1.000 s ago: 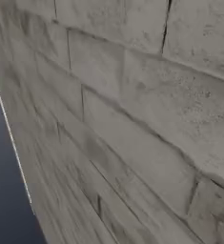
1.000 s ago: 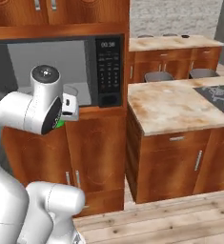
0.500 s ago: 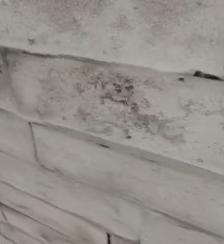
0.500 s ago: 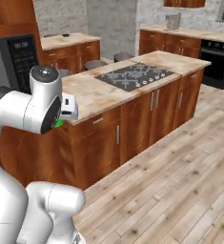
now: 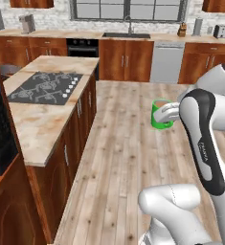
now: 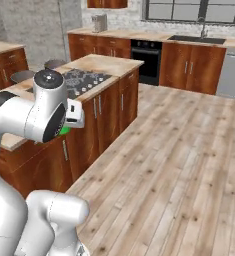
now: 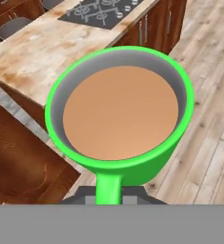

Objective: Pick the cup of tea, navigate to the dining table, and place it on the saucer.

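Observation:
The cup of tea (image 5: pixel 160 115) is a bright green mug holding brown liquid. It hangs in the air above the wood floor, to the right of the kitchen island. My gripper (image 5: pixel 170 113) is shut on it from the side, at the end of the white arm. From the right base view, a sliver of the green cup (image 6: pixel 65 131) peeks out behind the hand (image 6: pixel 73 114). In the hand view the cup of tea (image 7: pixel 120 109) sits upright and full, its handle pointing down toward my gripper (image 7: pixel 108 194). The dining table and saucer are out of view.
A wooden island (image 5: pixel 37 129) with a stone top and a black cooktop (image 5: pixel 46 88) stands left of the arm. A back counter with oven (image 5: pixel 82 49), sink and dishwasher (image 5: pixel 165 61) runs along the far wall. Open plank floor (image 6: pixel 179 150) stretches right of the island.
The whole picture has swung round as the base turned: grey wall and microwave cabinet gave way to the island and back counter. The cup stays held in the gripper.

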